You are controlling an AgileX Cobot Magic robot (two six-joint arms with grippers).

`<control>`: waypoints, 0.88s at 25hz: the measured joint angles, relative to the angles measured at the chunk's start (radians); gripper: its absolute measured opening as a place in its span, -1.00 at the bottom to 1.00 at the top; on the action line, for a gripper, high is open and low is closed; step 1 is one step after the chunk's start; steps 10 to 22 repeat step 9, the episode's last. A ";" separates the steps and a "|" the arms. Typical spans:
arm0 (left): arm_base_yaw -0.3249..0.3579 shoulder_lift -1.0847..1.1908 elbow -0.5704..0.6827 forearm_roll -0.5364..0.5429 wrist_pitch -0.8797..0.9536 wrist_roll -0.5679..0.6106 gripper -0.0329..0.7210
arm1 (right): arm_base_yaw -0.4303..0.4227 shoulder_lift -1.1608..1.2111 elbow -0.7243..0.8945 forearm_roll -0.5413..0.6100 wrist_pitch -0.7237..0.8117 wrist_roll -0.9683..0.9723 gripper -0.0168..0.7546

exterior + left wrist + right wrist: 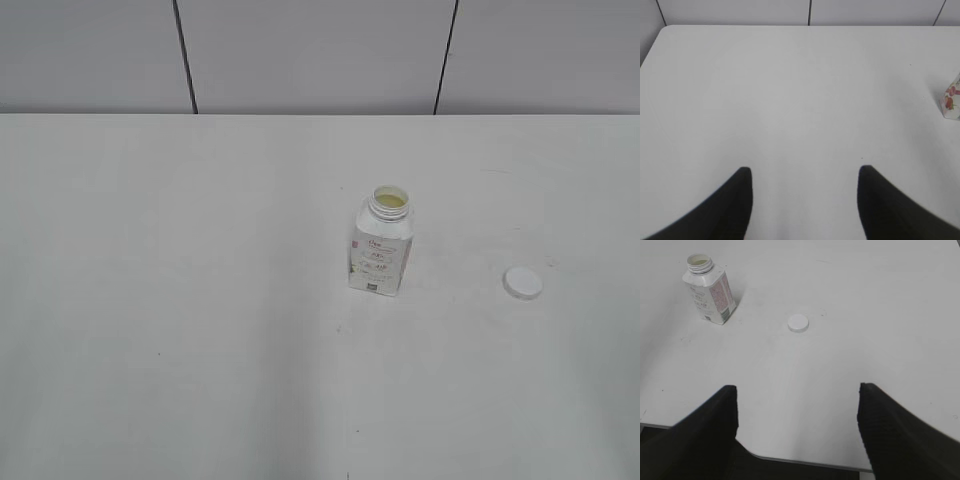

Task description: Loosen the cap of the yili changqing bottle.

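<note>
The yili changqing bottle (381, 250) stands upright on the white table, its neck open with no cap on it. It also shows in the right wrist view (708, 291), and its edge shows at the right border of the left wrist view (952, 99). The white cap (522, 283) lies flat on the table to the bottle's right, apart from it; the right wrist view (798, 323) shows it too. My left gripper (803, 172) is open and empty over bare table. My right gripper (797, 390) is open and empty near the table's front edge. Neither arm shows in the exterior view.
The white table (200, 300) runs back to a grey panelled wall (310, 55). Its front edge (805, 462) shows between my right fingers. Its far left corner (665, 30) shows in the left wrist view.
</note>
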 joint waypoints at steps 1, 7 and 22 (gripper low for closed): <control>0.000 0.000 0.000 0.000 0.000 0.000 0.20 | 0.000 0.000 0.000 0.000 0.000 0.000 0.56; 0.000 0.000 0.000 0.000 0.000 0.000 0.17 | 0.000 0.000 0.000 0.000 -0.001 0.001 0.56; 0.000 0.000 0.000 0.000 0.000 0.000 0.16 | 0.000 0.000 0.000 0.000 -0.001 0.001 0.56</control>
